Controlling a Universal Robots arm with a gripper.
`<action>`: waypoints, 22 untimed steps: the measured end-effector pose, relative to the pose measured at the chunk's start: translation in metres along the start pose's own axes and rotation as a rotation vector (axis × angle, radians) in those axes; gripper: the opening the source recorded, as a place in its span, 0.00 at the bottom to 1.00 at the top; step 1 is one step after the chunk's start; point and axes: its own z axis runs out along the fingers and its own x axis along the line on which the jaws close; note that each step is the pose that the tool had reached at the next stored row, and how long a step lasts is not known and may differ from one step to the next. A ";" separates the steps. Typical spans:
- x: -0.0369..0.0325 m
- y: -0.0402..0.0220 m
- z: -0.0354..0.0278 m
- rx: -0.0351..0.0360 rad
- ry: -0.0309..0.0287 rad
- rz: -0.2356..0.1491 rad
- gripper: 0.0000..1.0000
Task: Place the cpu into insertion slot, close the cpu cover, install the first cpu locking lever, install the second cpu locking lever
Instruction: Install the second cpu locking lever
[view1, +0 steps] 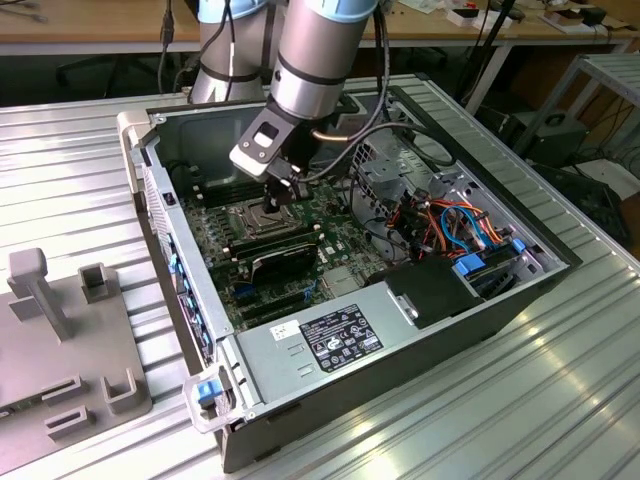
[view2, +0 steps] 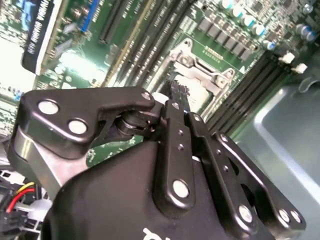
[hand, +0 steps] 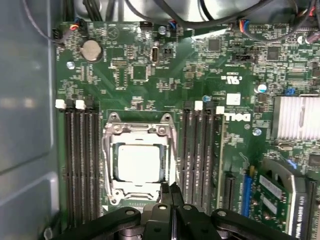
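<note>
In the first wrist view the cpu (hand: 138, 162) lies flat in the insertion slot (hand: 171, 165), just left of the frame's centre, its pale square face up and its edges in line with the socket's sides. The cpu cover (hand: 139, 128) lies closed over it, framing the chip through its window, its long sides parallel to the black memory slots (hand: 82, 160) on either side. The gripper (hand: 172, 192) rises from the bottom edge, its fingers (hand: 169, 196) pressed together with the tips at the cover's lower right corner. In the exterior view the gripper (view1: 280, 190) hangs over the socket inside the open computer case (view1: 520, 290), upper centre of the frame.
</note>
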 end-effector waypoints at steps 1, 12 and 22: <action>-0.0037 0.0012 0.0000 0.0044 0.0001 0.000 0.11; -0.0094 -0.0118 0.0106 0.0113 0.0243 -0.001 0.11; -0.0099 -0.0211 0.0289 0.0112 0.0311 -0.002 0.11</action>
